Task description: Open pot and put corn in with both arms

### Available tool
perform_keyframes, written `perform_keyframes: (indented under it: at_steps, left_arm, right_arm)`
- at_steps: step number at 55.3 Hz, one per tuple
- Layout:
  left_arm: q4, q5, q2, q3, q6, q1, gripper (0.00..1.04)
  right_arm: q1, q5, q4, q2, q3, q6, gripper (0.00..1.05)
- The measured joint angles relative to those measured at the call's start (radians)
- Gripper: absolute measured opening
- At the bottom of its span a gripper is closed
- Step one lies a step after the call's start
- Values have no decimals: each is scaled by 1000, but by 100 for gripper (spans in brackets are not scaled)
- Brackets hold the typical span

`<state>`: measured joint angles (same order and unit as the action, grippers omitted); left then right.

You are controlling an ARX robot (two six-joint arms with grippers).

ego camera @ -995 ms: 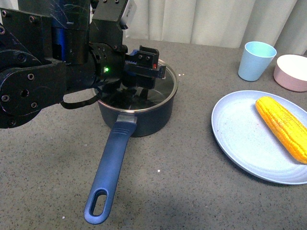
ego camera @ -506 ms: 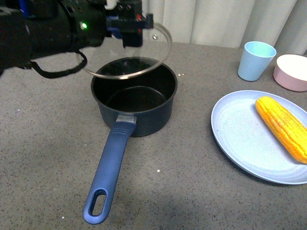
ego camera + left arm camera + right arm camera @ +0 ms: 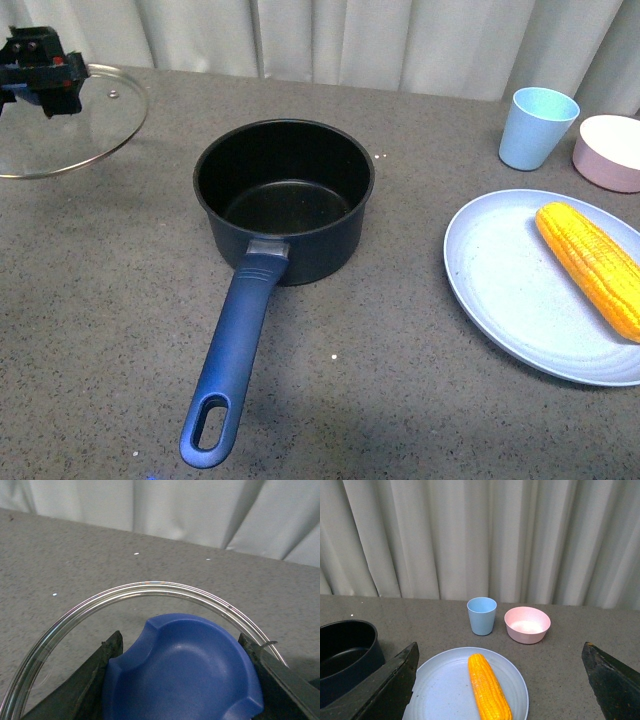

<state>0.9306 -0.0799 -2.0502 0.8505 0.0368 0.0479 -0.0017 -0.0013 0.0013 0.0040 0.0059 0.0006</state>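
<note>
Left fingers (image 3: 95, 685): clamped on blue knob (image 3: 185, 675) of glass lid (image 3: 70, 135), now carried far left of pot (image 3: 283, 200), off its rim since 0.5 s ago. Right fingers (image 3: 385, 685): spread wide, empty. The pot: uncovered, on bench (image 3: 100, 300). Corn (image 3: 592, 268): 1 cob, unmoved on blue plate (image 3: 500, 290), right of pot.

Front above pot (image 3: 283, 200), right wrist shares it (left hugs lid (image 3: 180, 675))
</note>
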Motion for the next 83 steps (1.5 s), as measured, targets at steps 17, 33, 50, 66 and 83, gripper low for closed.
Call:
perform_keyframes:
  at_steps: [17, 33, 50, 66, 83]
  left_arm:
    - [116, -14, -129, -7, -5, 32, 61]
    - [128, 13, -220, -8, 23, 13, 61]
    - [122, 2, -249, -7, 20, -21, 61]
    - [87, 8, -261, -5, -25, -28, 61]
    - [72, 5, -212, -28, -25, -28, 83]
  right_arm:
    - [0, 0, 0, 0, 0, 0, 95]
    - [0, 0, 0, 0, 0, 0, 95]
    - [0, 0, 0, 0, 0, 0, 95]
    - [0, 0, 0, 0, 0, 0, 95]
    - [0, 0, 0, 0, 0, 0, 95]
